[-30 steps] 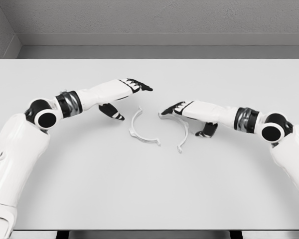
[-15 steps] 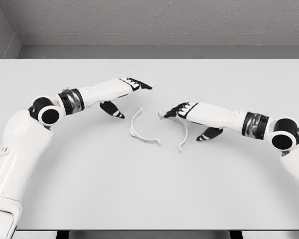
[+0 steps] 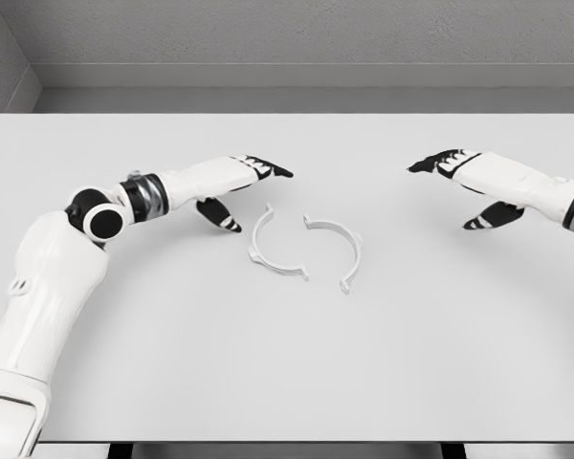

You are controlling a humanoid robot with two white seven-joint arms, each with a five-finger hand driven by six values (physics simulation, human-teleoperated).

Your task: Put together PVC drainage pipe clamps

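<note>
Fingers of your left hand point(image 3: 241, 186) are loosely extended and empty, thumb hanging below the palm, fingertips just beside the upper end of the left clamp half point(image 3: 273, 251) without touching it. Your right hand point(image 3: 469, 182) is likewise relaxed and holds nothing; it hovers well apart from the right clamp half point(image 3: 344, 251), off toward the table's right side. Both halves lie flat near the middle of the table point(image 3: 287, 373), open sides facing each other, a gap between them. Judgement: thin plastic arcs, light, fairly stiff but springy, likely to skate on the smooth top if you push from one side only. Pinch each at mid-arc, or trap the end tabs. Hidden: right forearm is cut off at the frame edge; tab and latch detail on the clamp ends is too small to read.
</note>
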